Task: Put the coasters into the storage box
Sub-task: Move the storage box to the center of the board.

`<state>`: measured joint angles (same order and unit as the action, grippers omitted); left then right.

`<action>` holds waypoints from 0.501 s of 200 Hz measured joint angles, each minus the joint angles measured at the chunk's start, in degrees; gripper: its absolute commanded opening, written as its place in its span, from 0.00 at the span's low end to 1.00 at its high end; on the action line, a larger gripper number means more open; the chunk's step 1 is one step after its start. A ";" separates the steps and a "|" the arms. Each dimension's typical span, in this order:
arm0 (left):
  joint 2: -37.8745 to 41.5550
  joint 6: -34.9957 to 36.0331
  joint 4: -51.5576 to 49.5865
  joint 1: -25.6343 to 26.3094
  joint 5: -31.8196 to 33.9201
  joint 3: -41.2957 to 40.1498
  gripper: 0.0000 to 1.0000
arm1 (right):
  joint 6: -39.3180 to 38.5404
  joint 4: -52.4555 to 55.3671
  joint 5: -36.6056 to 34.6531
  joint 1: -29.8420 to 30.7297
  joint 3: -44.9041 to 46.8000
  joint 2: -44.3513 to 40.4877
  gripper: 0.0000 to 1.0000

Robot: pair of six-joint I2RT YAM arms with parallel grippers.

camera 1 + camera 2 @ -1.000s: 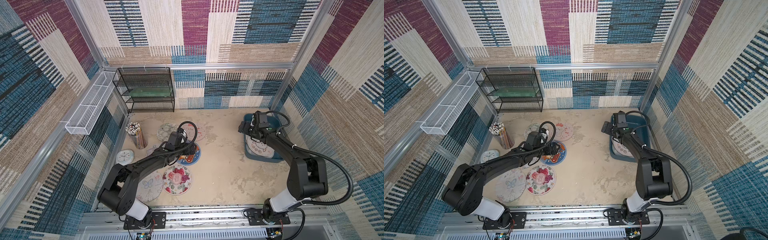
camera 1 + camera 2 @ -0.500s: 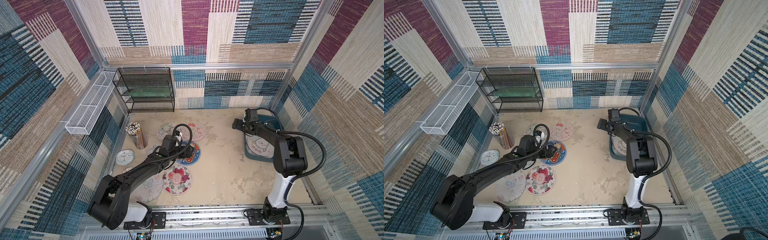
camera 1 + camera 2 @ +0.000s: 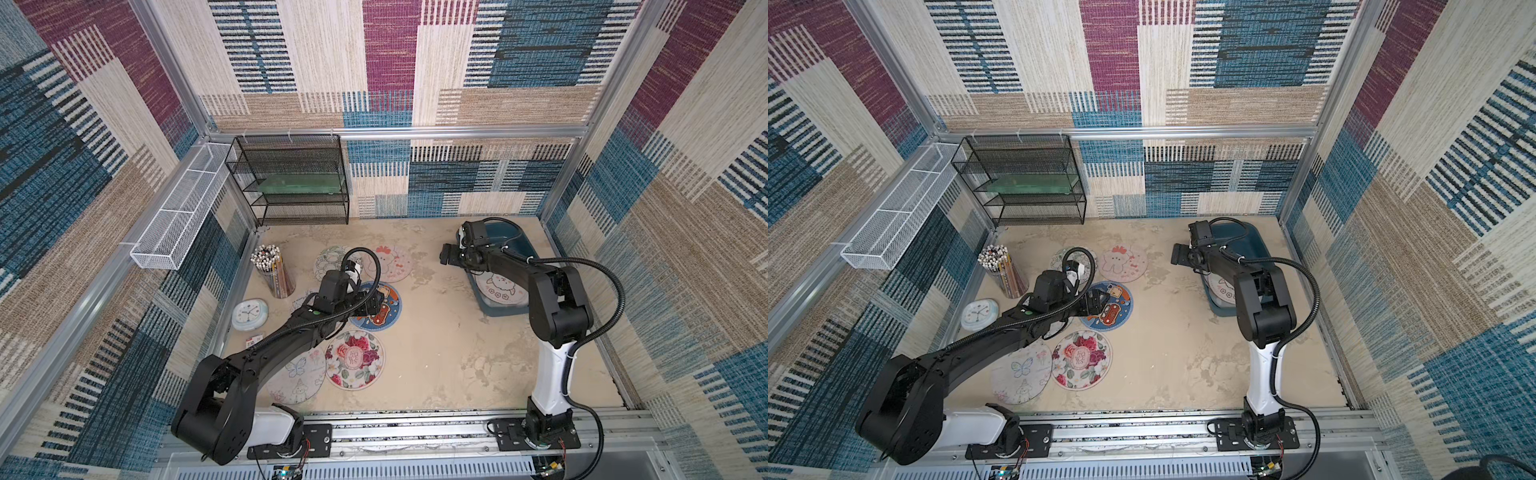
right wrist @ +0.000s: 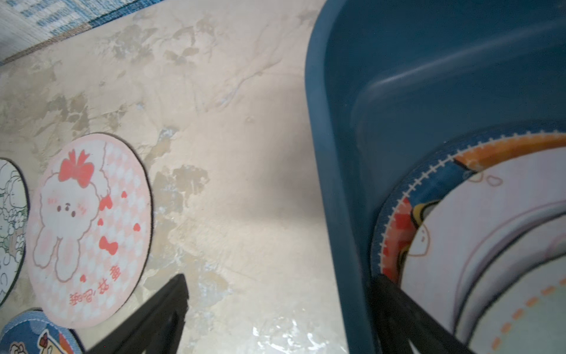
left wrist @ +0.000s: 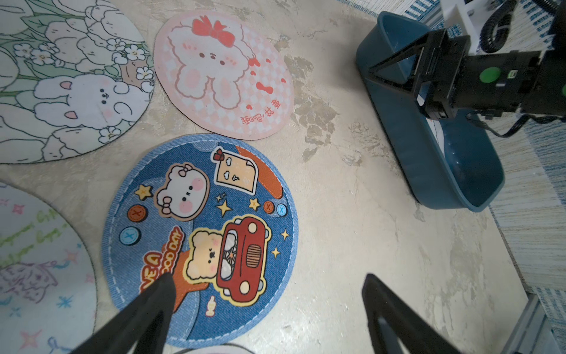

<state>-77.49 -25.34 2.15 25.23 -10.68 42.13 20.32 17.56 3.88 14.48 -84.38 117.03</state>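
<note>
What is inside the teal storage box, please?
Stacked coasters, a blue-rimmed one under paler ones, in the storage box; its far end is bare. How many lie underneath is hidden.

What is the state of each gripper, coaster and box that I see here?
left gripper: open, empty, above blue coaster edge
right gripper: open, empty, astride storage box wall
storage box: upright, holding stacked coasters
blue coaster: flat on table
pink coaster: flat on table
floral coaster: flat on table
</note>
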 measured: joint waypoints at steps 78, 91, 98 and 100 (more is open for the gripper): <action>-0.72 -0.11 -0.28 -0.39 1.20 -0.02 0.94 | 1.88 0.26 5.11 4.44 -5.90 2.21 0.95; -1.03 -0.22 -0.46 -0.74 1.49 -0.02 0.94 | 2.21 0.59 5.14 4.81 -5.88 1.33 0.95; -1.25 -0.31 -0.50 -0.81 1.53 -0.02 0.94 | 2.21 0.85 5.05 5.03 -5.88 0.57 0.95; -1.29 -0.42 -0.50 -0.85 1.53 -0.02 0.94 | 2.19 0.96 4.98 5.11 -5.88 0.24 0.95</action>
<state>-78.78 -25.76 1.65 24.38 -9.15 42.11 22.50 18.52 8.86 19.59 -90.26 117.27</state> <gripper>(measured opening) 0.941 0.948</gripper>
